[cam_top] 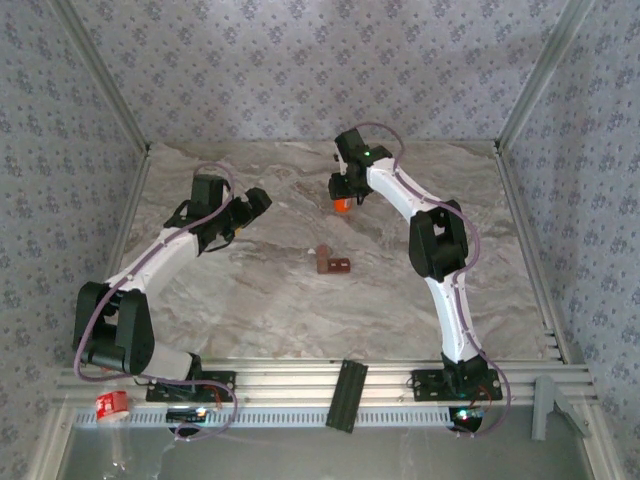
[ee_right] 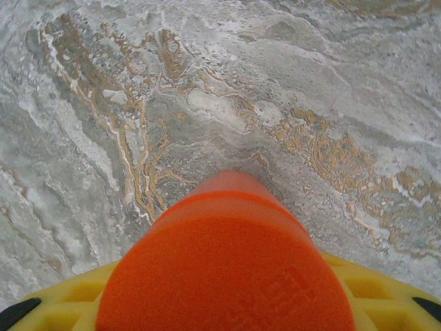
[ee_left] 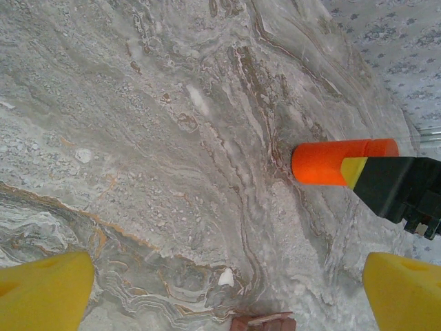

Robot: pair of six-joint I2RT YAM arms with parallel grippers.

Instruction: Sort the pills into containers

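Grey-tan marbled tabletop (cam_top: 260,300); floral-patterned grey walls (cam_top: 320,60); aluminium corner posts (cam_top: 100,75); soft even light.

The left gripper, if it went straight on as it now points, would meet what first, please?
Probably the grey marbled tabletop: the open left gripper points down at bare surface. The orange cylindrical bottle sits off to the side of that line, though depth is hard to judge.

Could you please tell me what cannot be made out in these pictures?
- Pills: top view, too small against the marble table; pale specks in the left wrist view may be veining.
- Compartment strip: left wrist view, cut off by the bottom edge.
- Grip of the right hand: right wrist view, the orange bottle hides the finger contact.
- Bottle contents: hidden by its opaque wall.
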